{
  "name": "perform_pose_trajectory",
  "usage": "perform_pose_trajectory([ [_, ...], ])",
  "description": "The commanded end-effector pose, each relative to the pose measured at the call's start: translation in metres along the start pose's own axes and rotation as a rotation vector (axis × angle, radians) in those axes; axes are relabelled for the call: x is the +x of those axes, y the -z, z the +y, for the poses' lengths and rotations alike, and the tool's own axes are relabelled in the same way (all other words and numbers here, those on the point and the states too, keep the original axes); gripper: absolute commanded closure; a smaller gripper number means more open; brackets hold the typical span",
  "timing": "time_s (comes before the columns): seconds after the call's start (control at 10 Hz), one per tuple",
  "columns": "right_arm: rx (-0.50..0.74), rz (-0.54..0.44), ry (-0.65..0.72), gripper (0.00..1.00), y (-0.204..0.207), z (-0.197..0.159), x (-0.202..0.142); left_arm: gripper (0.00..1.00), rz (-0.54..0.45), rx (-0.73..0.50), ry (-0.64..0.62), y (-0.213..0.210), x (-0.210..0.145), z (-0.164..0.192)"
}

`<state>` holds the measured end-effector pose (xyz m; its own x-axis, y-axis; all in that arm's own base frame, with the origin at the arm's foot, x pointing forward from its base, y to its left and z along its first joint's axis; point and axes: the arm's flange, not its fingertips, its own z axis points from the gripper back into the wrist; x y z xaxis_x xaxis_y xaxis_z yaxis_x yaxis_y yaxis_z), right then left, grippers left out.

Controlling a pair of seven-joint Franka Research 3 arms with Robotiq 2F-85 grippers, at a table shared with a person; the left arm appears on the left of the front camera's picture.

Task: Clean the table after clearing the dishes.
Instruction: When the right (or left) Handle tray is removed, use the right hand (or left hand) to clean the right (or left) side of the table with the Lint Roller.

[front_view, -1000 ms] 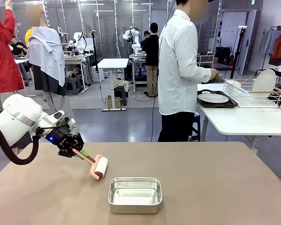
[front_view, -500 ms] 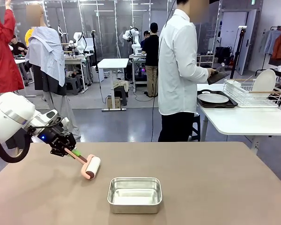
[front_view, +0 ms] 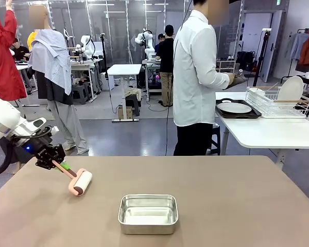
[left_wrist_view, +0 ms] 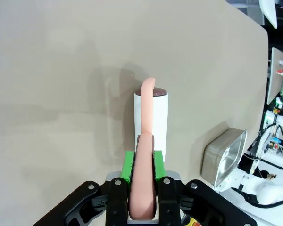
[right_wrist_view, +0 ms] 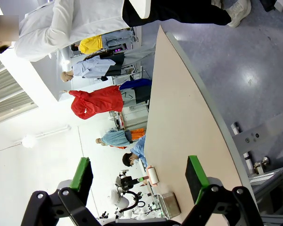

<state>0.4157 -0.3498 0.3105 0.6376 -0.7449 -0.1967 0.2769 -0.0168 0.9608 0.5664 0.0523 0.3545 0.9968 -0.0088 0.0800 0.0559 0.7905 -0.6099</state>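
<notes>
While the brown table (front_view: 221, 200) carries only a steel pan (front_view: 148, 213) near its middle, the left gripper (front_view: 55, 160) clamps the pink handle of a lint roller (front_view: 80, 182) whose white roll rests on the table's left part, the right gripper (right_wrist_view: 139, 174) stands fully open and empty, and a plate on a dark tray (front_view: 238, 109) sits on the white side table (front_view: 278, 131) beside the person (front_view: 195, 77).

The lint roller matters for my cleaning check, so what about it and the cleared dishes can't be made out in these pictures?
- Lint roller, front view: contact with the table is unclear; its underside is hidden by the drum.
- Left wrist view: the left gripper, shut on the roller's handle, covers the handle's gripped sides.
- Dishes, front view: far off; the tray rim hides any cutlery.
- Right gripper, right wrist view: open, with the roller tiny beyond it.
</notes>
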Motion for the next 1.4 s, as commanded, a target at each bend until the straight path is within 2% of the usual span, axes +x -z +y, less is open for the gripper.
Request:
perform_pose_trajectory([
  [0.0, -0.013, -0.008, -0.004, 0.00, 0.001, 0.002, -0.004, 0.80, -0.073, 0.184, -0.030, 0.016, 0.001, 0.048],
  [0.4, -0.013, -0.008, -0.004, 0.00, 0.001, 0.002, -0.004, 0.80, -0.125, 0.386, -0.052, -0.026, -0.007, 0.074],
  [0.6, -0.013, -0.008, -0.004, 0.00, 0.001, 0.002, -0.004, 0.80, -0.154, 0.436, -0.057, -0.049, -0.008, 0.075],
  [0.7, -0.013, -0.008, -0.004, 0.00, 0.001, 0.002, -0.004, 0.80, -0.164, 0.509, -0.057, -0.058, -0.008, 0.074],
  [0.8, -0.013, -0.008, -0.004, 0.00, 0.001, 0.002, -0.004, 0.80, -0.191, 0.547, -0.100, -0.069, -0.007, 0.073],
  [1.1, -0.013, -0.008, -0.004, 0.00, 0.001, 0.002, -0.004, 0.80, -0.271, 0.562, -0.056, -0.112, -0.014, 0.034],
  [1.3, -0.013, -0.008, -0.004, 0.00, 0.001, 0.002, -0.004, 0.80, -0.382, 0.604, 0.018, -0.145, -0.022, -0.003],
])
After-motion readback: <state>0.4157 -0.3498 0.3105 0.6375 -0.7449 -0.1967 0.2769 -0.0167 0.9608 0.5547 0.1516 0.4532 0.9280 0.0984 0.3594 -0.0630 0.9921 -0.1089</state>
